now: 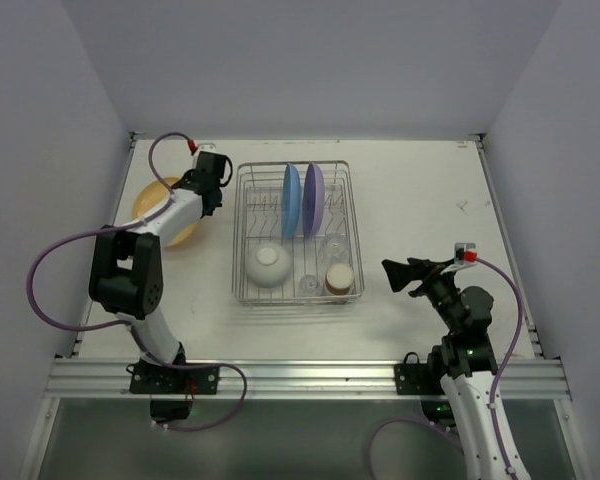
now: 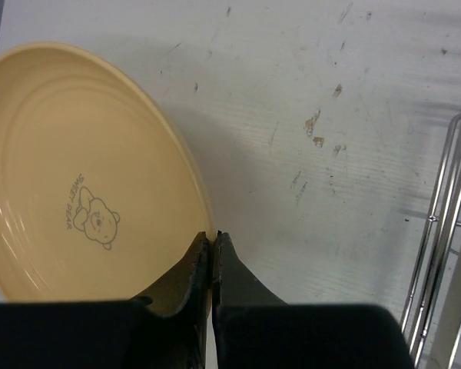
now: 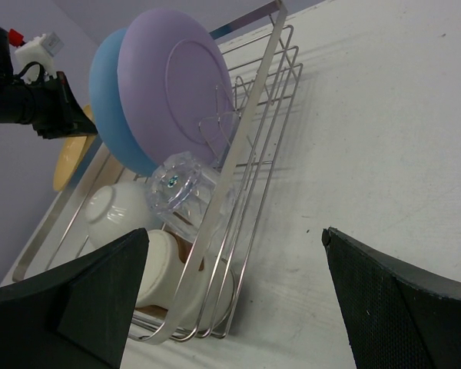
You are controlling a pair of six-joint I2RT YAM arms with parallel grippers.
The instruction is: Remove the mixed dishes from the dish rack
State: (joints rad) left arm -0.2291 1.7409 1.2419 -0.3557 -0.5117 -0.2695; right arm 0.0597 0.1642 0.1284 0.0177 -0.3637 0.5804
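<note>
Left gripper (image 2: pixel 213 240) was shut tight, tips right at the rim of the round tan-orange plate (image 2: pixel 84 169) held tilted off the table left of the silver wire dish rack (image 1: pixel 237 240). Right gripper (image 3: pixel 234 234) gaped wide, empty, beside the rack.

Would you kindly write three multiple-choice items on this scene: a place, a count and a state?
1. From above, the tan plate is where relative to the rack? A inside; B to its left; C to its right.
2. Plates standing in the rack: A one; B two; C three.
3. The right gripper is: A open; B shut, empty; C gripping a plate.
Answers: 1 B, the left gripper pinches its rim there; 2 B, only the blue plate and purple plate; 3 A, its jaws stand wide, empty.
</note>
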